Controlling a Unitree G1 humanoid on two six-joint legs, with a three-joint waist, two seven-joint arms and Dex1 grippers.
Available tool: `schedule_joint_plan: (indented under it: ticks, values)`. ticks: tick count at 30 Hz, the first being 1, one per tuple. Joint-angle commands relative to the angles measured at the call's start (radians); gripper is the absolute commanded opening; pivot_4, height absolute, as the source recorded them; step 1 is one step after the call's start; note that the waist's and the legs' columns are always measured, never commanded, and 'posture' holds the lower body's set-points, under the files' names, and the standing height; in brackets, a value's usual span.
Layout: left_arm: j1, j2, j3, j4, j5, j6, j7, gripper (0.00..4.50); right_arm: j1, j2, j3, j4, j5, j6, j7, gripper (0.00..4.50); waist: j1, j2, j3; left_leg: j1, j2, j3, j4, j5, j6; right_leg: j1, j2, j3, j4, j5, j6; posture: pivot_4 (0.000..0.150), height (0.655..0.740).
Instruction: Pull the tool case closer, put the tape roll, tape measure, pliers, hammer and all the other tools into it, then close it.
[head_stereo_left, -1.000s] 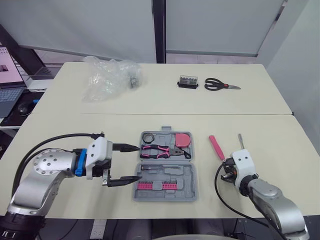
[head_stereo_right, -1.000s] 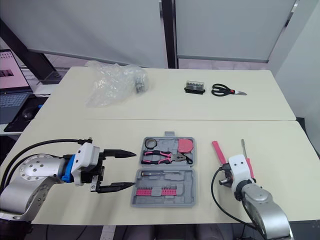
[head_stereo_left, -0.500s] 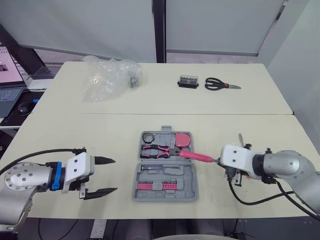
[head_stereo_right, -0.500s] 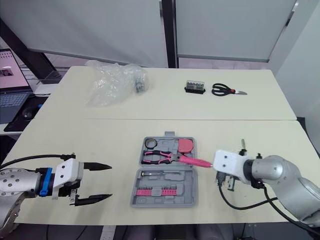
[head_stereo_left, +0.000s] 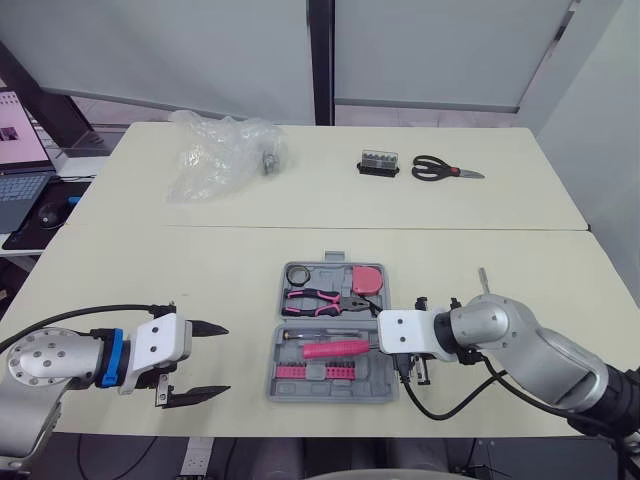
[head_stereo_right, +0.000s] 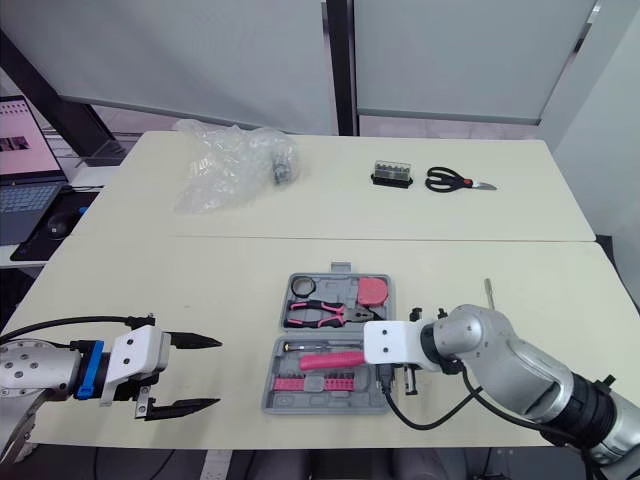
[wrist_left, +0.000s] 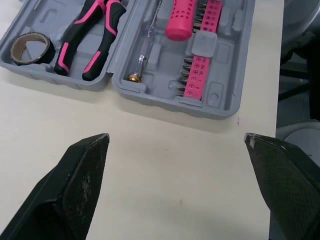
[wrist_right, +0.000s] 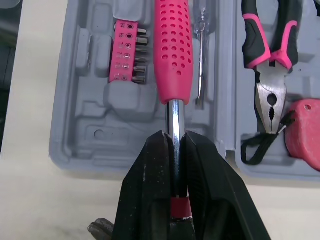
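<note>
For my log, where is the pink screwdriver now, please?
Left eye view: the screwdriver is on the table right of the tool case, mostly hidden by the right arm.

pink-handled tool (wrist_right: 173, 55): tip hidden in right gripper (wrist_right: 175, 139) | laptop (head_stereo_left: 20, 135): cut by edge

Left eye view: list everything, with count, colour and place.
tool case: one, grey, open, front table
tape roll: one, brown, case's far half
pliers: one, pink-black, case's far half
tape measure: one, pink, case's far half
bit strip: one, pink, case's near half
screwdriver: one, pink handle, table right of case
hammer: one, pink handle, over case's near half
scissors: one, black, back table
bit box: one, black, beside scissors
plastic bag: one, clear, back table
laptop: one, grey, left edge
left pincer: open, left of case
right pincer: shut on hammer shaft
</note>
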Motion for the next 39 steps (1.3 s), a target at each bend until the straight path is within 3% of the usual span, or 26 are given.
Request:
schedule_joint_plan:
  ticks: [1,15,39]
  values:
    - [0.004,0.015,0.008,-0.027,-0.001,0.009,0.003,4.5,-0.027,0.035,0.012,0.004,-0.033,0.0,-0.007,0.2,0.0,0.0,0.0,0.0,0.0,0.0,0.0,0.0,0.0,0.0,0.0,0.0,0.0,0.0,0.0,0.15,0.74]
    - [0.013,0.013,0.007,-0.034,0.008,0.015,0.011,4.5,-0.067,0.157,0.064,0.146,-0.108,-0.063,0.011,0.2,-0.001,0.0,0.0,0.0,0.0,0.001,0.001,0.0,0.0,-0.003,0.0,0.0,0.004,0.0,0.0,0.15,0.74]
    - [0.004,0.005,-0.009,-0.022,0.021,0.004,0.015,4.5,-0.055,0.253,0.08,0.238,-0.175,-0.117,0.03,0.2,-0.001,0.0,0.0,-0.001,0.0,0.001,0.001,0.0,0.0,-0.004,0.0,0.0,0.005,0.0,0.0,0.15,0.74]
